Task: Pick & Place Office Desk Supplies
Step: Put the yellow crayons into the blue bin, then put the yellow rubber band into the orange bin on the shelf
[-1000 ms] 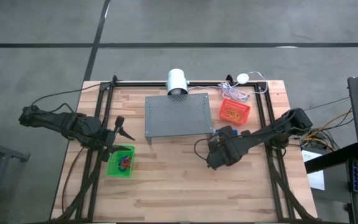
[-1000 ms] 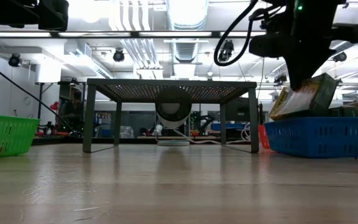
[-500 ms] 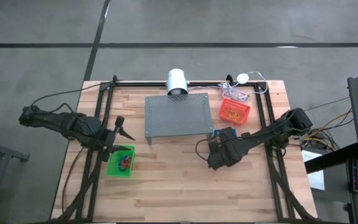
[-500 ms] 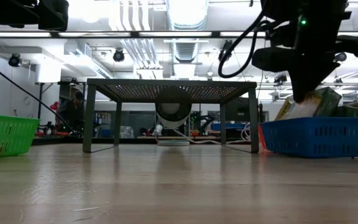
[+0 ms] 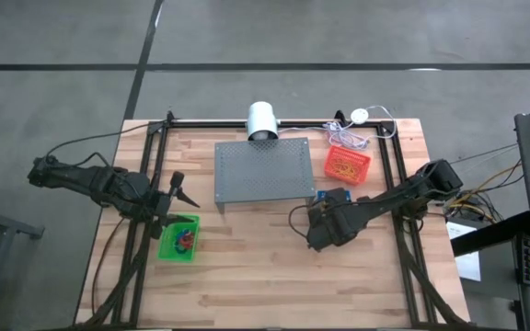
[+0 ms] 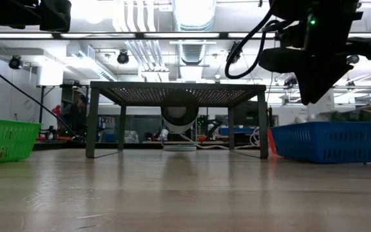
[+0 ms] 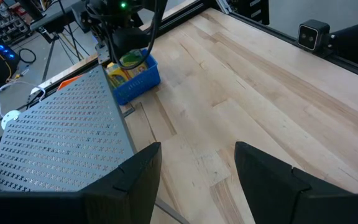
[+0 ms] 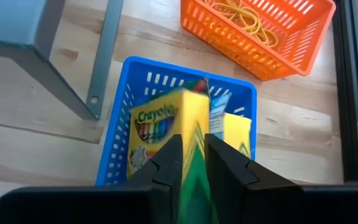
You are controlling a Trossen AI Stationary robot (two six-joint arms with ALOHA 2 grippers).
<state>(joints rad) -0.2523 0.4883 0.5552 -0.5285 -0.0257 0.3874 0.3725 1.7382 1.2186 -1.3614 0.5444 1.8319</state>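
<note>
A green-and-yellow crayon box [image 8: 160,124] stands on edge inside the blue basket [image 8: 114,149], next to another yellow box [image 8: 235,134]. My right gripper [image 8: 194,155] hangs just above the basket, pointing steeply down, open by a narrow gap. In the low view its fingertips [image 6: 314,96] are bare and stand above the basket rim [image 6: 330,125]. My left gripper [image 7: 197,155] waits open at the table's left, above the green basket [image 5: 178,237], which holds small coloured bands. Tan rubber bands lie in the orange basket [image 5: 347,164].
The grey perforated stand [image 5: 263,170] sits mid-table, just left of the blue basket [image 5: 323,195]. A white cylinder [image 5: 262,119] and white cables [image 5: 357,129] lie at the far edge. Black frame rails run along both sides. Bare wood lies toward the near edge.
My right gripper has carried the tilted crayon box down into the blue basket. The box has left the fingers and sunk below the basket rim, out of the low view. The left arm has kept still.
</note>
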